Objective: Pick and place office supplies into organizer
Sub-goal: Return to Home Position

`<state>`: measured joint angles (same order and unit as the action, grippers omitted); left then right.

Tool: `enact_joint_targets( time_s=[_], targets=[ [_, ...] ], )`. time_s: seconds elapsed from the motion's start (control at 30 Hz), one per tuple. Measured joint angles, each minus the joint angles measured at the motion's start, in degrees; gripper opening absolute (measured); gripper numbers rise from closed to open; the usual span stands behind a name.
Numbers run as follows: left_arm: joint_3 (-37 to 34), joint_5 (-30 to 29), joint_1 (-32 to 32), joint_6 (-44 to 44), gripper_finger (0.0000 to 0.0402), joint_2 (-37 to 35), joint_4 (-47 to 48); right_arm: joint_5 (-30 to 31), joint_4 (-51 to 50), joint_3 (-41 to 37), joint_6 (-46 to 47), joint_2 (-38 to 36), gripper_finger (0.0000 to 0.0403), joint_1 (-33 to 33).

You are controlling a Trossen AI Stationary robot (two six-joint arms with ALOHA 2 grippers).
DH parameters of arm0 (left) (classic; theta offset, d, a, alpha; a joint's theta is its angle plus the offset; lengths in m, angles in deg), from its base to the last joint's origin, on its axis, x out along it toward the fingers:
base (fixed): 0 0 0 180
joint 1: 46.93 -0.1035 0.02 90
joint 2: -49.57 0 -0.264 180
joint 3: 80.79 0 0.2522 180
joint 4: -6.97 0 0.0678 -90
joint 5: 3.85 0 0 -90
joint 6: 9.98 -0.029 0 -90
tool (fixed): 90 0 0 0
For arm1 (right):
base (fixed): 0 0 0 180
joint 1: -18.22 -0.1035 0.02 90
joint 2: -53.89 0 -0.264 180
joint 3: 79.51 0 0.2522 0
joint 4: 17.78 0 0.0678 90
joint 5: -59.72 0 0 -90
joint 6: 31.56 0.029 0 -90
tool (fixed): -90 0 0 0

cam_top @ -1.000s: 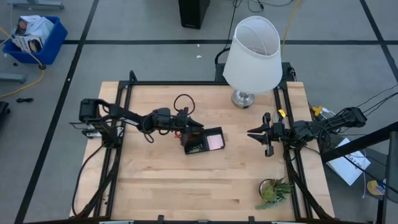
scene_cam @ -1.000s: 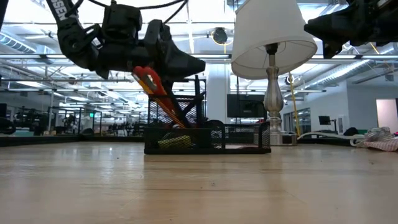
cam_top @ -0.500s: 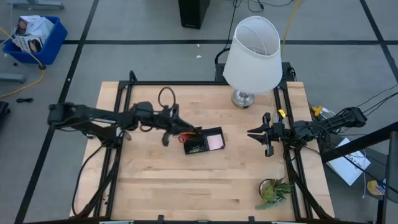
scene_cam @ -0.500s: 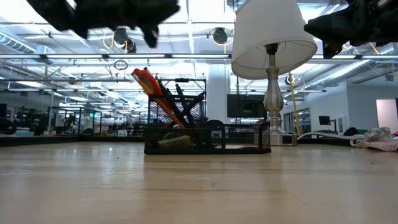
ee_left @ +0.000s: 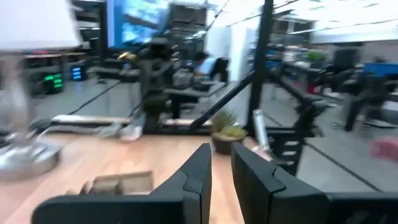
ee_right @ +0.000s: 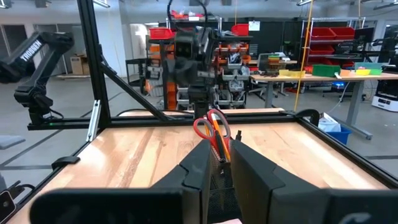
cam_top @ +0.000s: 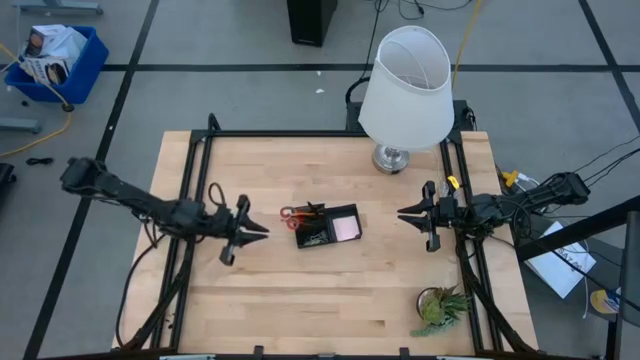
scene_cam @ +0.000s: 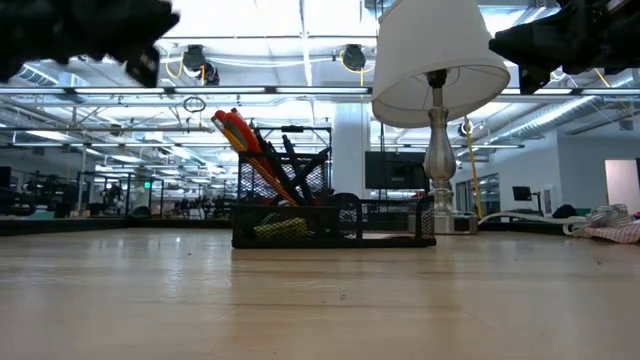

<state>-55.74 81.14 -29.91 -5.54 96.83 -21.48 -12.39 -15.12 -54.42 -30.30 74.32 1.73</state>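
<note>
- Step in hand: I judge the loading finished and the return to rest under way; nothing is being carried
- My left gripper (cam_top: 264,231) hangs over the left part of the wooden table (cam_top: 260,300), well apart from the organizer (cam_top: 312,238) and pointing toward it
- In the left wrist view its fingers (ee_left: 199,171) stand pressed nearly together, a thin slit between them, with nothing pinched
- My right gripper (cam_top: 403,213) waits at the right side of the table, pointing at the organizer; its fingers (ee_right: 196,171) are likewise drawn close on nothing
- The black mesh organizer sits near the table's middle, between the two grippers and touching neither
- Contents seen from above: red-handled scissors (cam_top: 288,213) leaning out of the taller section toward my left arm, and a pink sticky-note pad (cam_top: 345,229) lying in the compartment on the right-arm side
- Contents in the low view: orange pencils (scene_cam: 240,135) and black pens (scene_cam: 290,160) standing tilted in the tall section, and a yellow-green piece (scene_cam: 280,228) lying low behind the mesh
- I find no loose supply on the wood in the high view; the white-shaded lamp (cam_top: 405,85) and the potted plant (cam_top: 440,308) stand apart and are not mine to move
- Progress, as a judgement: complete, or all but complete
- Next move calls for drawing the left arm fully to its rest pose, matching the right, with the fingers kept high enough to clear the table's black side rail (cam_top: 185,260)
</note>
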Motion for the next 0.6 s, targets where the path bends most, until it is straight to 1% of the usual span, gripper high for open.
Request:
enact_joint_targets(
  time_s=[0.07,0.1,0.17,0.33,0.43,0.47,0.53,0.6],
  targets=[
    [-3.2,-4.5,1.9,0.4,0.0065,-1.4,-1.4,0.0,0.0,0.0,0.0,0.0,0.0055,0.0],
    [-4.2,-5.7,2.4,0.7,0.0065,-2.2,-1.6,0.0,0.0,0.0,0.0,0.0,0.0055,0.0],
    [-5.0,-6.0,2.9,0.3,0.0065,-3.6,-0.9,0.0,0.0,0.0,0.0,0.0,0.0055,0.0],
    [-5.2,-2.4,2.4,-2.4,0.0065,-9.8,5.3,0.0,0.0,0.0,-1.0,0.0,0.0055,0.0],
    [-5.2,-0.1,1.0,-2.4,0.0065,-14.3,10.2,0.0,0.0,0.0,-8.8,0.0,0.0055,0.0],
    [-5.2,0.3,0.5,-2.2,0.0065,-15.7,11.9,-0.1,0.1,0.0,-9.7,0.0,0.0055,0.0],
    [-5.2,0.6,-0.4,-2.0,0.0065,-18.7,16.0,-0.1,1.0,0.0,-7.8,-0.1,0.0055,-0.1],
    [-5.2,1.0,-1.0,-2.0,0.0065,-21.8,20.3,-0.1,4.3,0.0,-2.9,-0.2,0.0055,-0.1]
  ],
)
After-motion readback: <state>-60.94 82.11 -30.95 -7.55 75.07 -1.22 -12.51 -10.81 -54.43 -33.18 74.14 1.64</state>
